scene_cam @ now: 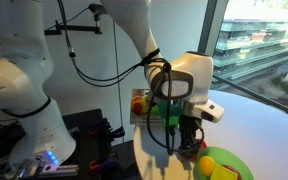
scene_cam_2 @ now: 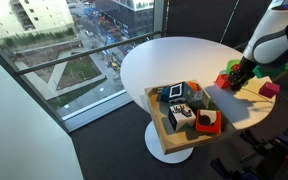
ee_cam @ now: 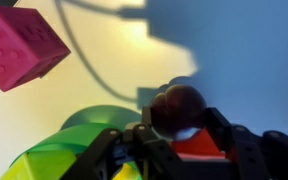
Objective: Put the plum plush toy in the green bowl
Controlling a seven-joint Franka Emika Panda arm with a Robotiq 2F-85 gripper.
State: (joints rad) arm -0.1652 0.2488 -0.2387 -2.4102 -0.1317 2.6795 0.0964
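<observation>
Starting at the left of the wrist view, a magenta block (ee_cam: 19, 45) lies on the white table (ee_cam: 244, 60), well apart from everything else. Next comes the green bowl (ee_cam: 64, 150), with something lime-yellow inside it at the lower left. Right of it the gripper (ee_cam: 177, 120) has its dark fingers drawn in against the plum plush toy (ee_cam: 179, 105), so the jaws look closed on the small purple plush toy, which is pinched near their tips and raised off the table. A red toy (ee_cam: 199, 145) shows just below the plush toy, and bare table lies further right. In an exterior view the gripper (scene_cam: 187, 135) hangs beside the bowl (scene_cam: 229, 160), apparently not yet over its middle. From this the carry seems under way, with the release yet to come. The chief risk is letting go too soon: with the bowl off to one side, the plush toy would likely land on the red toy or the table and roll away. A second risk is the grip itself, since a round plush toy held only at the fingertips could squirt out if the arm jerks. Lowering carelessly could also knock the bowl's rim and push it aside.
</observation>
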